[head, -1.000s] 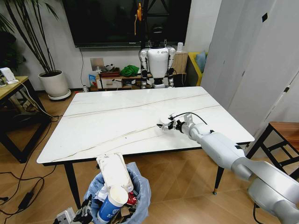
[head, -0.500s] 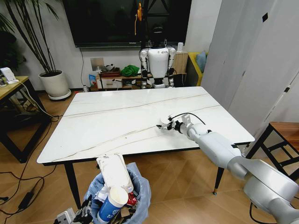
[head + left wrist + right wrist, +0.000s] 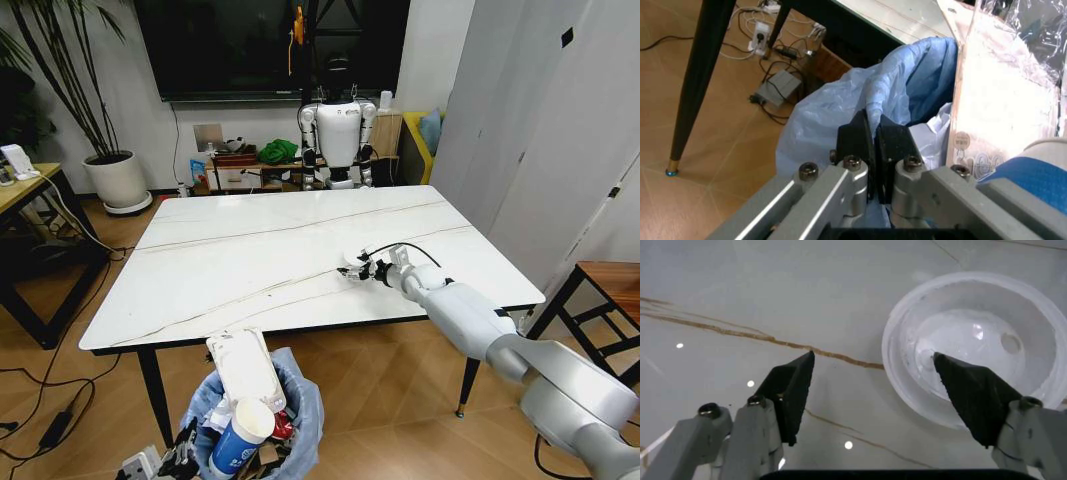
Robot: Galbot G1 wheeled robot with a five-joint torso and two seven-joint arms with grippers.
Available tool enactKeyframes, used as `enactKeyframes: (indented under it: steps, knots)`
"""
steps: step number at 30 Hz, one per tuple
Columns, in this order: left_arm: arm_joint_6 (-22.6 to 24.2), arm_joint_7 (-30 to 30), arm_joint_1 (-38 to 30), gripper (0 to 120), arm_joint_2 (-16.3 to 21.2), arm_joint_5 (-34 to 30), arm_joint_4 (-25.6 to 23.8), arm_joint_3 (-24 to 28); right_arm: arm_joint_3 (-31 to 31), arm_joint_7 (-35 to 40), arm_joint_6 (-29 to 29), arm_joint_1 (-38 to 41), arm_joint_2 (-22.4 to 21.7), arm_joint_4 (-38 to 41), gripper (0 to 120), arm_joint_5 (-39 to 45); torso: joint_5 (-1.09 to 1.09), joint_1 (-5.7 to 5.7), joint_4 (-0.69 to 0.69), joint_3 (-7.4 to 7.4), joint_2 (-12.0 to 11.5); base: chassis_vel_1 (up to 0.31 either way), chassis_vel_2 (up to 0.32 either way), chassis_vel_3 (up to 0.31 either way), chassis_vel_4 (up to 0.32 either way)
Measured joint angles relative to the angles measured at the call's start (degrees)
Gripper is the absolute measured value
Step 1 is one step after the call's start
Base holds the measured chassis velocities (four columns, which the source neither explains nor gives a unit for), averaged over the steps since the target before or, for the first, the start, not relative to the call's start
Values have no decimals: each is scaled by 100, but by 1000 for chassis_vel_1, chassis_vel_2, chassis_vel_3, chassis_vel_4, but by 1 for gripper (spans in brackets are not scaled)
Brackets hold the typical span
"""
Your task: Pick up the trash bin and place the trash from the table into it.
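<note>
The trash bin (image 3: 300,405), lined with a crinkly blue bag, hangs below the near edge of the table (image 3: 250,250). It holds trash: a clear plastic pack (image 3: 245,370), a blue-and-white cup (image 3: 238,435) and a red can (image 3: 282,426). My left gripper (image 3: 873,145) is shut on the bag-covered rim of the bin (image 3: 840,100). On the table lies a round clear plastic bowl (image 3: 352,262). My right gripper (image 3: 358,271) hovers low over it, open. In the right wrist view one of the fingers (image 3: 970,390) overlaps the bowl (image 3: 973,340) and the other stands beside its rim.
A second robot (image 3: 338,130) stands behind the table by a low shelf. A wooden desk (image 3: 20,185) and a potted plant (image 3: 115,175) are at the left. A wooden stool (image 3: 610,285) is at the right. A power strip (image 3: 135,462) and cables lie on the floor.
My right arm has edged slightly left over the table toward the bowl. The bin and left gripper have not moved.
</note>
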Motion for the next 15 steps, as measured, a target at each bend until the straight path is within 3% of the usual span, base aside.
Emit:
enactKeyframes:
  steps: [10, 15]
  knots:
    - [-14, 20, -8, 0, -48, 44, 23, 50, 22, -20, 19, -27, -60, -21, 24, -62, 0, 0, 0, 0, 0, 0, 0, 0, 0]
    - [-18, 26, -11, 0, -57, 63, 34, 65, 25, -28, 22, -37, -93, 5, 9, -65, 0, 0, 0, 0, 0, 0, 0, 0, 0]
